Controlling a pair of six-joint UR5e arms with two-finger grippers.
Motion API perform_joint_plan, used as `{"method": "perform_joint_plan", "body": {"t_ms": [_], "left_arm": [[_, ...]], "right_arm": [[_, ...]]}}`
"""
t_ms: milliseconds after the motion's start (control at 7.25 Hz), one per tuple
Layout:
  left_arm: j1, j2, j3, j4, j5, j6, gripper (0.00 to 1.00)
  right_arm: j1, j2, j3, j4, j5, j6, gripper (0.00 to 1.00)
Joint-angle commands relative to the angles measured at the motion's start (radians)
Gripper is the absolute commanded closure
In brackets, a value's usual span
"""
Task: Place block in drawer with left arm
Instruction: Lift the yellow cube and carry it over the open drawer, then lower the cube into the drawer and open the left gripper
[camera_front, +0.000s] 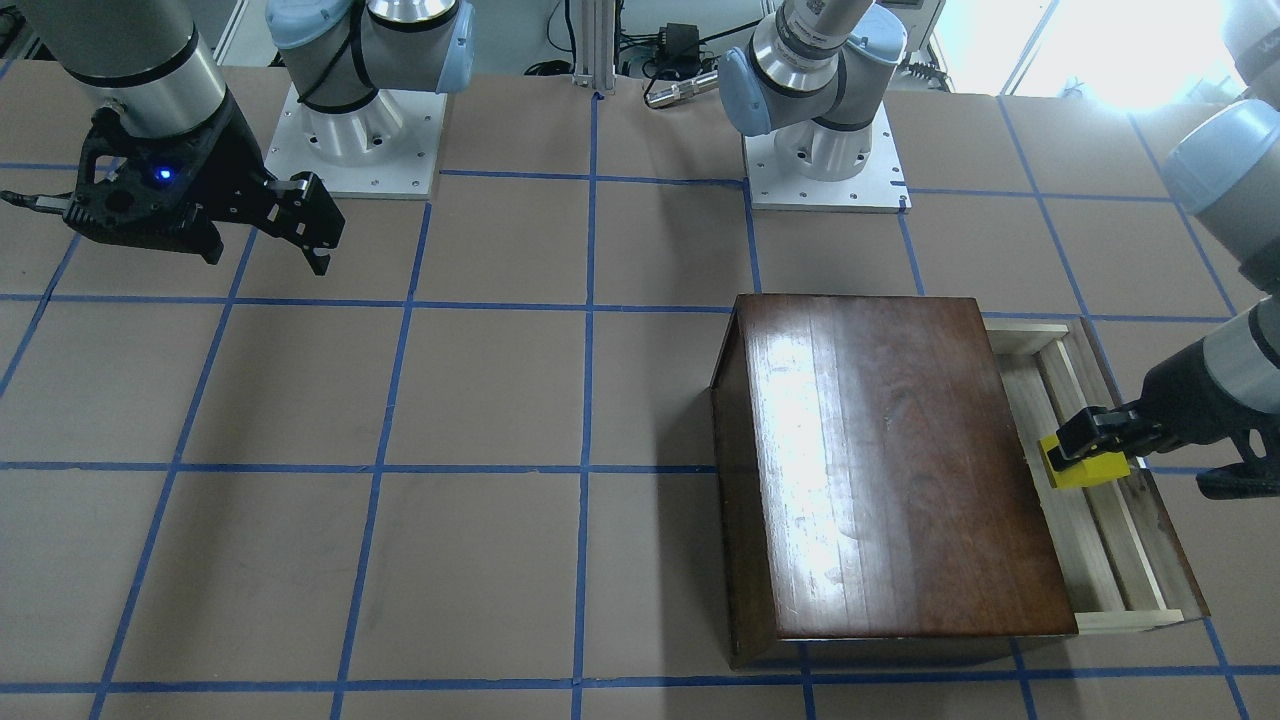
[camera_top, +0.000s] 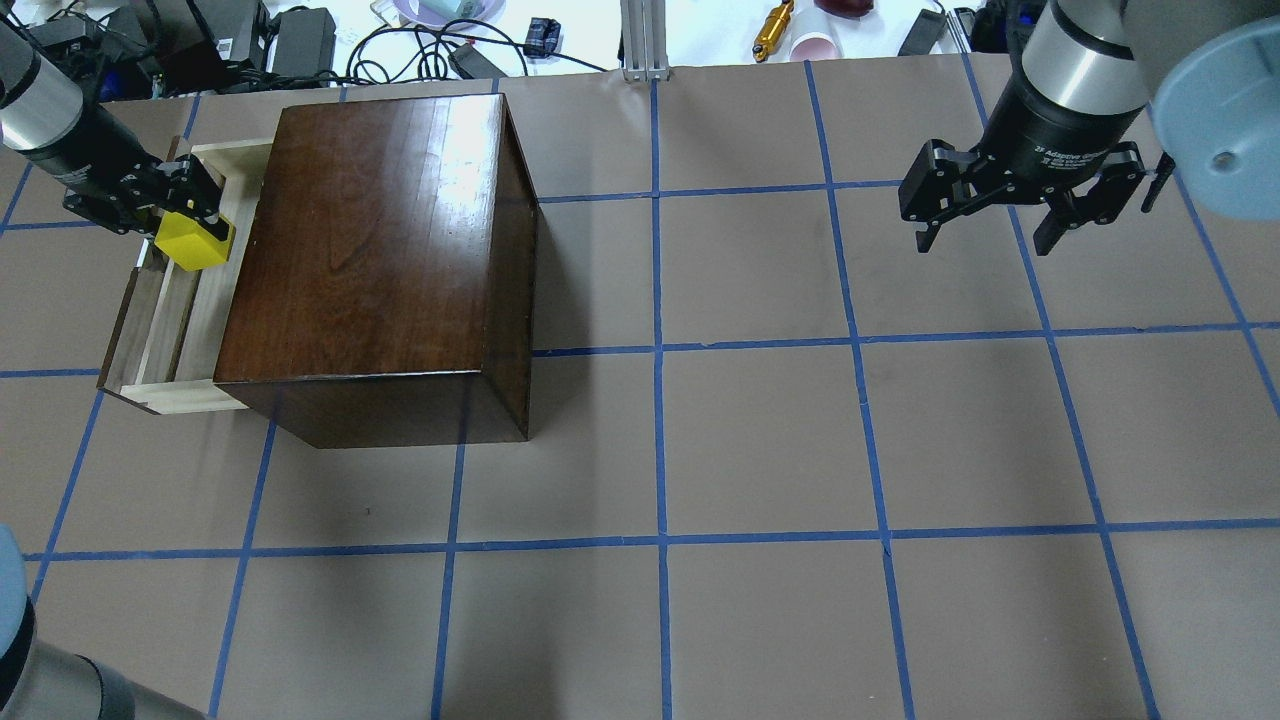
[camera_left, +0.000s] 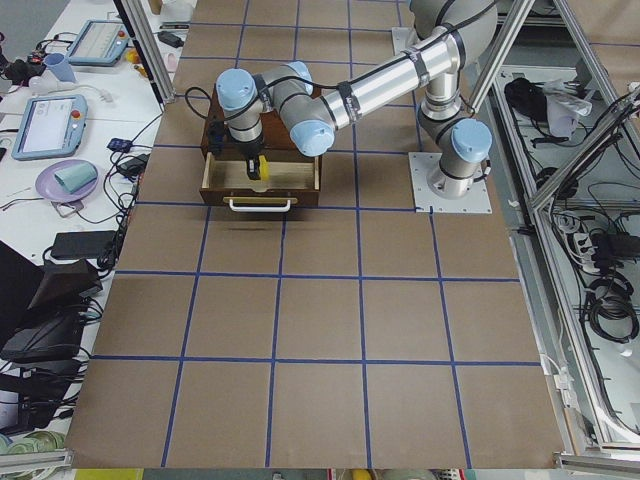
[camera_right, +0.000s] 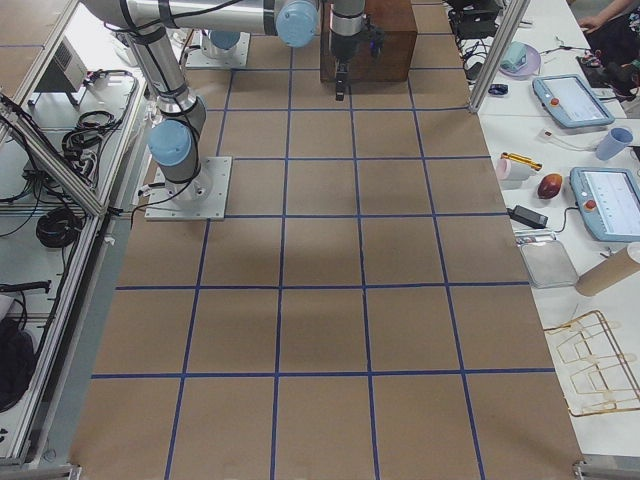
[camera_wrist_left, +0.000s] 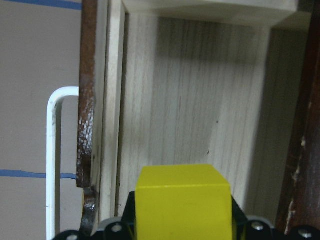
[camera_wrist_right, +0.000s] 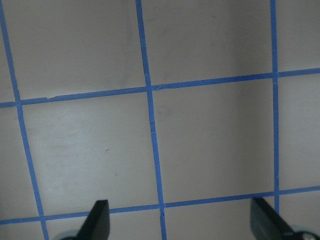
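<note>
The yellow block (camera_front: 1085, 465) is held in my left gripper (camera_front: 1092, 447), which is shut on it above the open drawer (camera_front: 1120, 545). The drawer is a pale wood tray pulled out of the dark brown box (camera_front: 880, 460). In the overhead view the block (camera_top: 193, 243) hangs over the drawer (camera_top: 165, 335) near its far end, beside the box (camera_top: 370, 240). The left wrist view shows the block (camera_wrist_left: 182, 200) over the drawer floor (camera_wrist_left: 175, 100). My right gripper (camera_top: 985, 240) is open and empty, far off over the bare table.
The drawer's white handle (camera_wrist_left: 50, 150) sticks out from its dark front panel. Both arm bases (camera_front: 825, 165) stand at the table's robot side. Cables and small items (camera_top: 300, 35) lie beyond the far edge. Blue tape lines grid the brown tabletop.
</note>
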Motion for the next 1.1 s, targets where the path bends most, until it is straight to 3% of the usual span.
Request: {"method": "perform_joint_plan", "body": {"t_ms": [0, 138, 276, 414, 552, 966], "left_arm": [[-0.002, -0.004, -0.070, 0.100, -0.001, 0.026, 0.90], [-0.002, -0.014, -0.079, 0.108, -0.001, 0.033, 0.90], [-0.001, -0.017, -0.079, 0.110, -0.001, 0.037, 0.78], [0.001, -0.020, -0.078, 0.117, -0.002, 0.033, 0.09], [0.004, -0.018, -0.072, 0.126, -0.002, 0.033, 0.00], [0.002, -0.003, -0.064, 0.123, -0.002, 0.023, 0.00]], "right_arm": [[0.000, 0.000, 0.000, 0.000, 0.000, 0.000, 0.00], [0.000, 0.000, 0.000, 0.000, 0.000, 0.000, 0.00], [0.000, 0.000, 0.000, 0.000, 0.000, 0.000, 0.00], [0.000, 0.000, 0.000, 0.000, 0.000, 0.000, 0.00], [0.000, 0.000, 0.000, 0.000, 0.000, 0.000, 0.00], [0.000, 0.000, 0.002, 0.000, 0.000, 0.000, 0.00]]}}
